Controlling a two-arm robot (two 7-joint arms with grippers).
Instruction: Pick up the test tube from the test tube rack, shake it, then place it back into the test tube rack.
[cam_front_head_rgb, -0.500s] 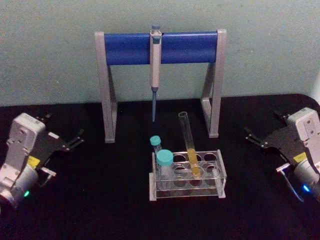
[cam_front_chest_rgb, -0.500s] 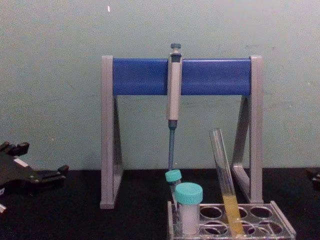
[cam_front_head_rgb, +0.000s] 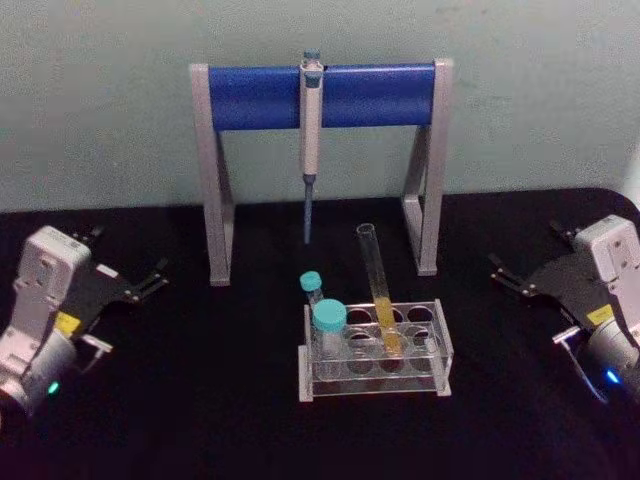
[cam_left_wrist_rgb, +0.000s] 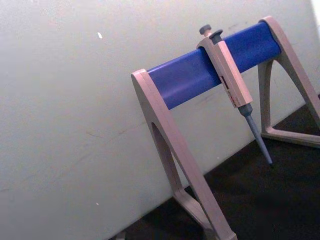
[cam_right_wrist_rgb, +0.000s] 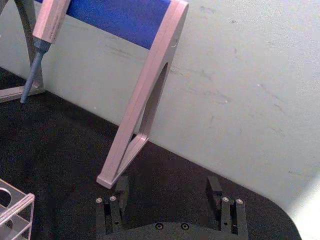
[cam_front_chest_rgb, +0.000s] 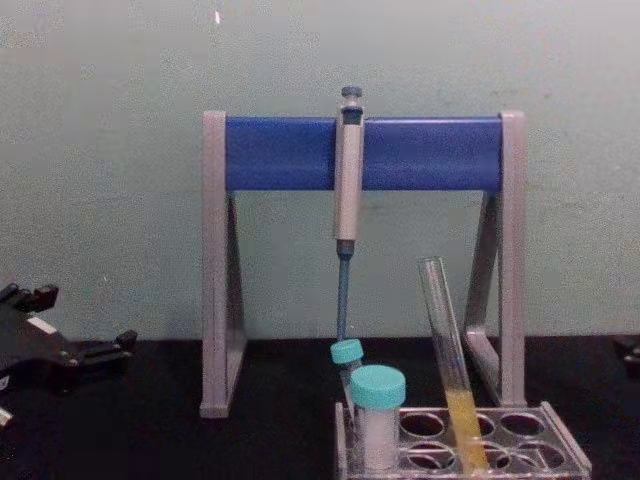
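One test tube (cam_front_head_rgb: 378, 290) leans in your single test tube rack (cam_front_head_rgb: 441, 352), near centre, right of two teal-capped tubes (cam_front_head_rgb: 328, 320); left gripper (cam_front_head_rgb: 128, 252) and right gripper (cam_front_head_rgb: 523, 247) flank it, fingers spread wide

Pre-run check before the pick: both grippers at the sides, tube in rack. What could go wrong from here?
1. The tube leans in the rack and is uncapped; a skewed grasp or hard shake could spill the liquid.
2. The capped tubes stand close on its left; the left gripper could bump them. The right gripper, open, has the freer side.
3. The pipette hangs behind; lifting the tall tube may clip its tip.
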